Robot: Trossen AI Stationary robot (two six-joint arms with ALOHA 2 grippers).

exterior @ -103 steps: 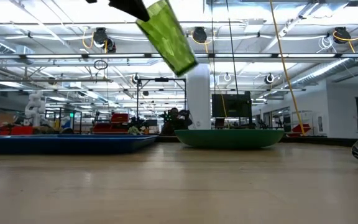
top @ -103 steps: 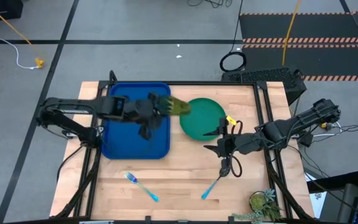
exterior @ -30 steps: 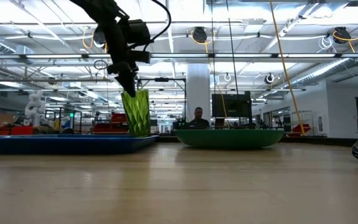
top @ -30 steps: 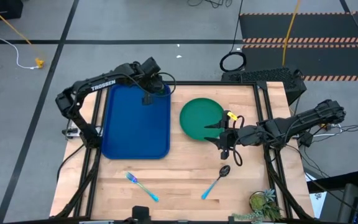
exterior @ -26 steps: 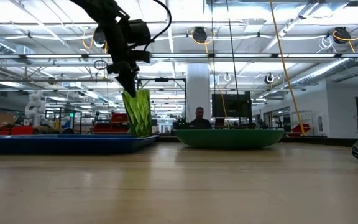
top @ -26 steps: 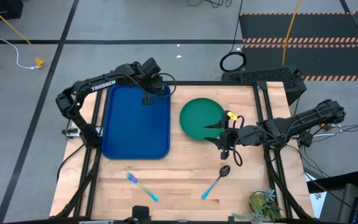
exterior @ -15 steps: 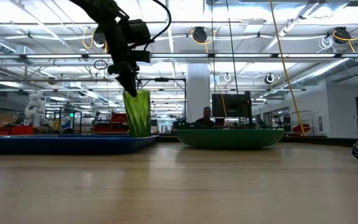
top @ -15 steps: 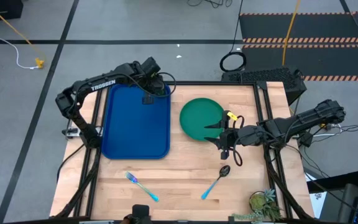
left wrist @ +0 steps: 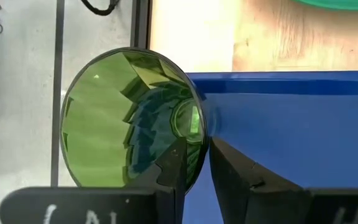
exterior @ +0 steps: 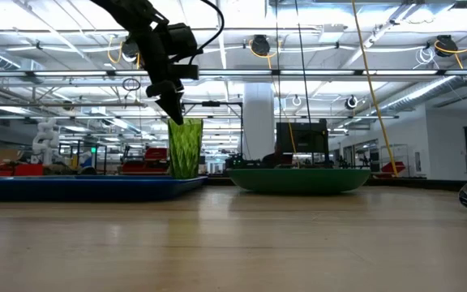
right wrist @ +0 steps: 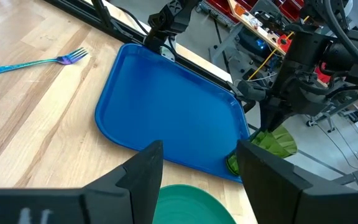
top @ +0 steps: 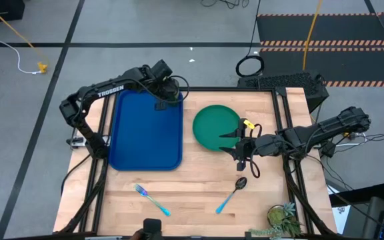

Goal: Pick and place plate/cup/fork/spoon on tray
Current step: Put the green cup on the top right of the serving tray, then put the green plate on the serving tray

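My worktop [top: 199, 190] is pale wood planks inside a dark metal frame. At its near edge lie the fork [top: 151, 200], toward my left, and the spoon [top: 230, 195], toward my right, well apart from each other and both bare on the wood. A small potted plant [top: 284, 218] sits at the near right corner.

Farther in, my right hand [top: 227, 147] reaches over the right part of the plate [top: 215, 127], fingers spread and holding nothing; the spoon's dark bowl lies just nearer than it. The plate rests flat on the worktop, just right of the tray [top: 145, 130] and not on it. The tray lies flat on the left half, and its blue floor [right wrist: 166, 109] is bare apart from the far right corner.

At that corner the cup [exterior: 184, 148] stands upright on the tray, right against the rim. My left hand [exterior: 172, 105] is above it, 1 finger [left wrist: 169, 171] inside the mouth of the cup [left wrist: 132, 118] and the other [left wrist: 238, 180] outside the wall; the fingers look slightly apart on either side of the wall, and I cannot tell whether they press on it. From my right wrist the cup [right wrist: 272, 142] shows beneath the dark left arm [right wrist: 303, 68].

Beyond the worktop is grey floor [top: 179, 27] with a coiled black cable [top: 249, 66] and a hazard-striped mat [top: 332, 30]. At worktop height, a large hall with ceiling lights, pipes and a white column [exterior: 259, 126] spreads behind.
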